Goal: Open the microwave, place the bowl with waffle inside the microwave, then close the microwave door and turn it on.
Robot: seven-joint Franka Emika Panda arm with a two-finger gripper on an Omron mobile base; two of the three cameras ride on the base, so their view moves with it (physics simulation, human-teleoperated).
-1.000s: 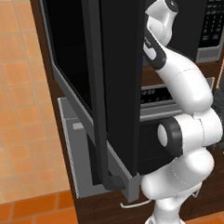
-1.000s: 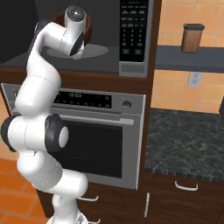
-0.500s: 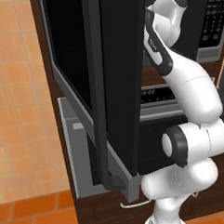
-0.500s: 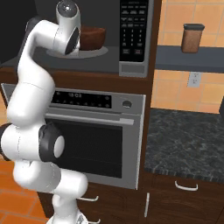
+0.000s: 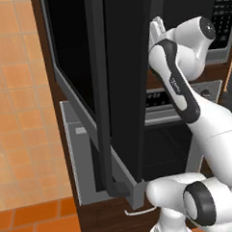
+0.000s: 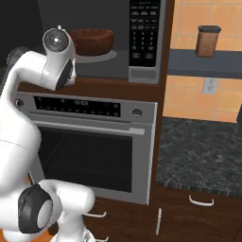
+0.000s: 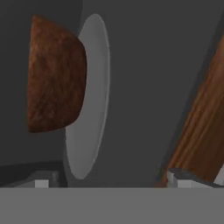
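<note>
The arm has pulled back out of the grey cavity of the big built-in microwave over the last second, leaving the small dark-brown bowl with waffle sitting on the pale round turntable plate at upper centre of the right base view, so placing looks done and closing is next. The gripper holds nothing, fingertips spread wide at the hand view's bottom corners (waffle itself not visible). The wide black glass microwave door stands swung out, filling the left base view's centre, its edge close beside the forearm, leaving little room there.

The bowl with waffle sits on the microwave cavity's grey round plate.
</note>
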